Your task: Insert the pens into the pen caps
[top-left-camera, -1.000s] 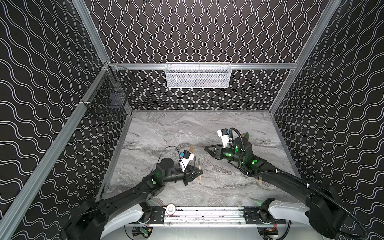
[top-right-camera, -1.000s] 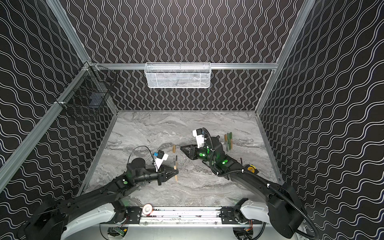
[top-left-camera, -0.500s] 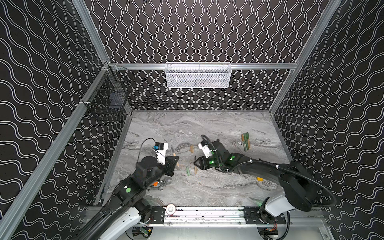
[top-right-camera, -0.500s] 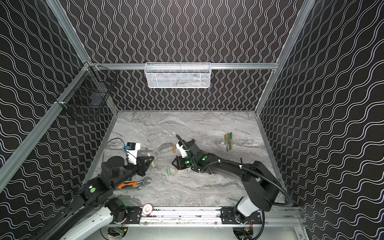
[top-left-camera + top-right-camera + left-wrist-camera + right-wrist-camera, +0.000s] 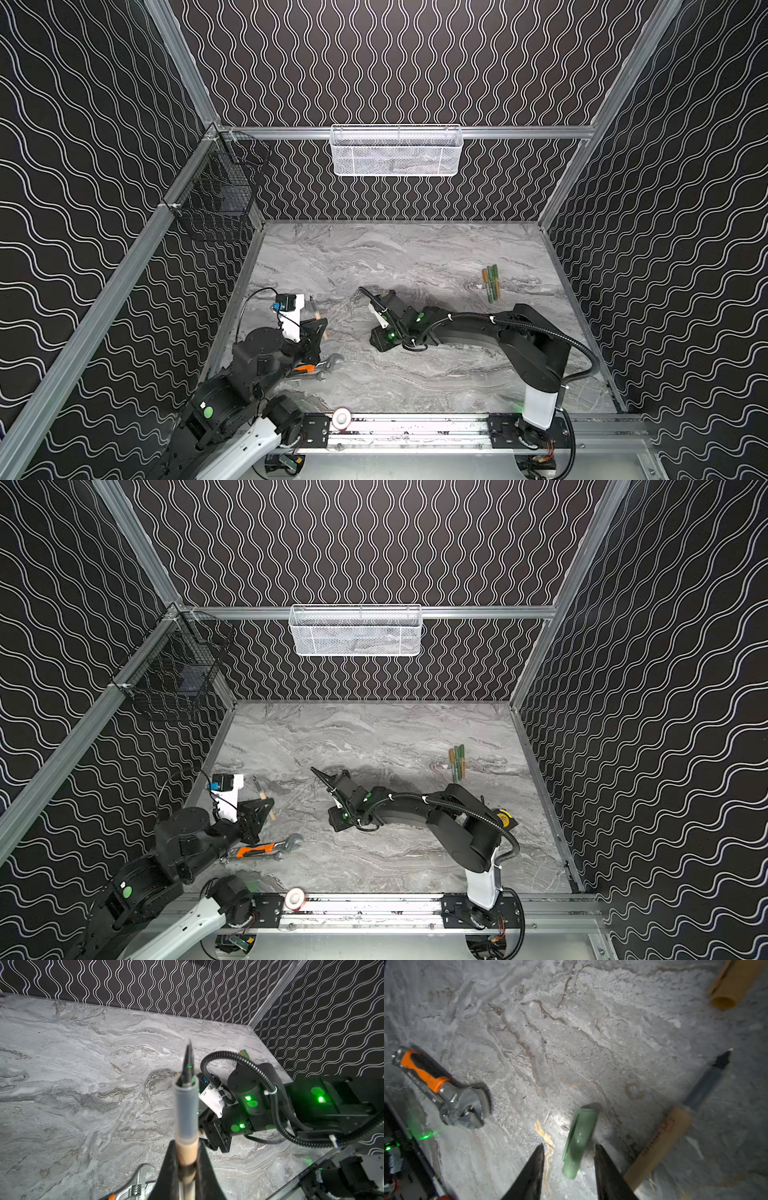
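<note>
Black wavy-lined walls [image 5: 395,62] enclose a grey marbled table [image 5: 415,257]. Near its left edge the left fingers [image 5: 167,1176] pinch a tan dark-tipped pen [image 5: 185,1109]; the right fingers [image 5: 529,1176] straddle, spread, a green stubby cap [image 5: 579,1142] mid-table.

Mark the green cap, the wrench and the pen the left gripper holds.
green cap [image 5: 579,1142], right wrist view, middle of its body
wrench [image 5: 425,1072], right wrist view, on its handle
held pen [image 5: 185,1111], left wrist view, on its grey front section
</note>
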Robot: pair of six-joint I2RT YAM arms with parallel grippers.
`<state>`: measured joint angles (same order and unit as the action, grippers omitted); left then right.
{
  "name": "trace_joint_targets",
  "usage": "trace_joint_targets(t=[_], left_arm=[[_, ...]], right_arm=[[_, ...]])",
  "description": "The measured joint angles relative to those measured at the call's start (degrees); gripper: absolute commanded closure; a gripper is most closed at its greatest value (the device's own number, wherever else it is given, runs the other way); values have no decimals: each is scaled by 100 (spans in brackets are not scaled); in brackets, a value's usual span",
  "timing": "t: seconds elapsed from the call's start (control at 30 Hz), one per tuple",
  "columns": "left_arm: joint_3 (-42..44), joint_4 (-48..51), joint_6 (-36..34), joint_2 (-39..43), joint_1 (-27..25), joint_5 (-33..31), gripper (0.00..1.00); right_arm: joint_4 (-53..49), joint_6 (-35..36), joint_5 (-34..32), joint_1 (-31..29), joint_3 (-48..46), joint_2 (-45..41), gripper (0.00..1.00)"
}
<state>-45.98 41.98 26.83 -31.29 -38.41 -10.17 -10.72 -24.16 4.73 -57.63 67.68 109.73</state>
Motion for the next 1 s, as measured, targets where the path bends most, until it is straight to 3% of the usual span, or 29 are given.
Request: trace_joint_targets(t=[0.53, 0.8, 1.0], left_arm=[[66, 9, -28, 57, 0, 66, 100], [90, -9, -48, 28, 0, 170, 100], [101, -24, -50, 37, 0, 186, 100]], right_arm=[[-20, 63, -238, -81, 470, 570, 75], [-291, 92, -382, -149, 452, 470, 67], [-402, 229, -424, -157, 444, 450, 73]])
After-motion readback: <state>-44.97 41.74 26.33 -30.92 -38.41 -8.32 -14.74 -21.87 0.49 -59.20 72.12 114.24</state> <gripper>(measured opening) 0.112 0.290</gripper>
